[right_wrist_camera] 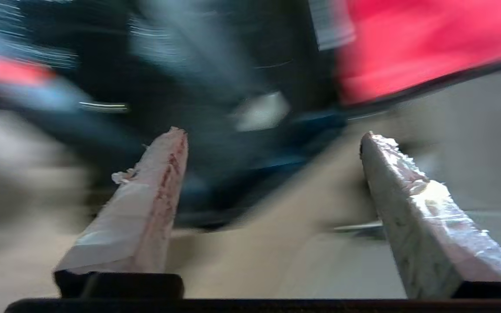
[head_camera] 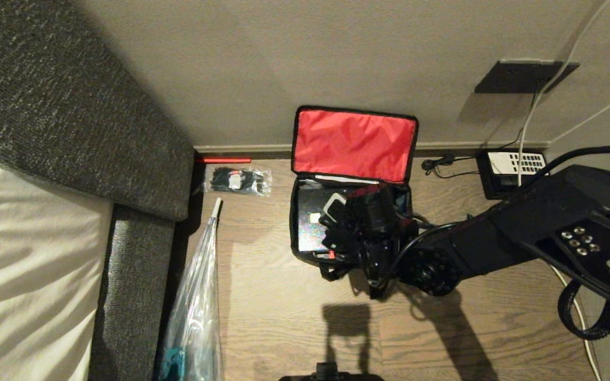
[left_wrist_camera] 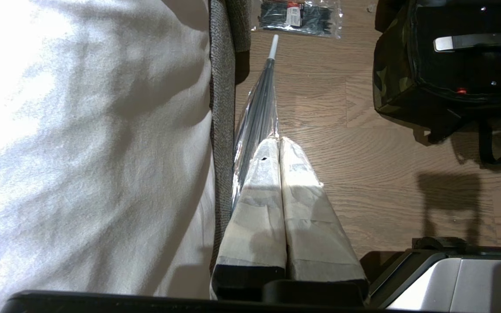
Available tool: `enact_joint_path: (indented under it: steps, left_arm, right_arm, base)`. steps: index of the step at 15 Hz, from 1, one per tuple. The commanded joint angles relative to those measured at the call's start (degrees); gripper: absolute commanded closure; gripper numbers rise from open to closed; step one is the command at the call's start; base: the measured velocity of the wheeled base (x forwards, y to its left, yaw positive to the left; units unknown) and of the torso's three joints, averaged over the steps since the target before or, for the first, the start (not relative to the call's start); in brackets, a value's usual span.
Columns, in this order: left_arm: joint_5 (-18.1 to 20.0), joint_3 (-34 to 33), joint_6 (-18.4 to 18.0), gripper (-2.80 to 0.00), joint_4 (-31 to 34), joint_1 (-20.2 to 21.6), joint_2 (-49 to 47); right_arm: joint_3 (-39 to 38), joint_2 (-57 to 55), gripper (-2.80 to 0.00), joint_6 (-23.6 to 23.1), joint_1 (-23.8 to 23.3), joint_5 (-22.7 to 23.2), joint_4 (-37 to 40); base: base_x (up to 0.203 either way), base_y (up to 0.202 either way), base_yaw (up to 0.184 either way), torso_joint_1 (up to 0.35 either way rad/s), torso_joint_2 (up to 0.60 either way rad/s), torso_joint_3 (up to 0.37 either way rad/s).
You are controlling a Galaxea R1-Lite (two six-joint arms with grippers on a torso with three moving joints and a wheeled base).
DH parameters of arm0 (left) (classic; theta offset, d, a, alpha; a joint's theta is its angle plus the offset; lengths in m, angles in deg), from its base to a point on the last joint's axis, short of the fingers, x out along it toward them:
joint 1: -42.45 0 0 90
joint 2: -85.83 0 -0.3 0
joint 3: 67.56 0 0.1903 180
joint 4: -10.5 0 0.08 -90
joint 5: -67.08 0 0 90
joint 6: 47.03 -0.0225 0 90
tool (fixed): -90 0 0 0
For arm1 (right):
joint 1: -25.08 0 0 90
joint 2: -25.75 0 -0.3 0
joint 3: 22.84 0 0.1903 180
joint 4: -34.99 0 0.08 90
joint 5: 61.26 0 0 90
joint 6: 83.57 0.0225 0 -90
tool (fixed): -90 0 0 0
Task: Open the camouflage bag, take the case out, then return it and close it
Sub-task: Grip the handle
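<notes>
The camouflage bag lay open on the wooden floor against the wall at twelve o'clock, red lid up, the case inside. The right gripper, fingers spread and empty, hovered over it. Judging by this, grasping the case's handle came next. The left gripper sat closed beside the bed.
</notes>
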Motion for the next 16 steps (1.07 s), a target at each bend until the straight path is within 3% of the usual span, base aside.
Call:
enact_joint_path:
  steps: [1,5,7,10,13,16]
  left_arm:
    - [-0.01,-0.09,-0.01,0.0,-0.01,0.03,0.11]
    - [-0.01,-0.09,-0.01,0.0,-0.01,0.0,0.11]
    - [-0.01,-0.1,-0.01,0.0,-0.01,0.0,0.11]
    - [-0.01,-0.09,-0.01,0.0,-0.01,0.04,0.11]
    - [-0.01,-0.09,-0.01,0.0,-0.01,0.02,0.11]
    - [-0.01,-0.09,-0.01,0.0,-0.01,0.06,0.11]
  right_arm:
    - [-2.79,-3.36,-2.8,-32.53,0.35,-5.31,-23.49]
    - [-5.37,-12.1,-2.8,-47.15,2.07,-9.02,-41.43]
    - [-3.35,-14.82,-2.8,-47.74,2.15,-13.37,-42.37]
    - [2.92,-19.47,-2.8,-46.63,2.16,-14.88,-45.29]
    - [8.02,-22.03,-2.8,-44.18,2.07,-14.33,-45.22]
    - [10.98,-24.41,-2.8,-42.45,0.96,-9.71,-45.17]
  base:
    - [0.0,0.0,0.0,0.0,0.0,0.0]
    - [0.0,0.0,0.0,0.0,0.0,0.0]
    - [0.0,0.0,0.0,0.0,0.0,0.0]
    - [0.0,0.0,0.0,0.0,0.0,0.0]
    - [0.0,0.0,0.0,0.0,0.0,0.0]
    - [0.0,0.0,0.0,0.0,0.0,0.0]
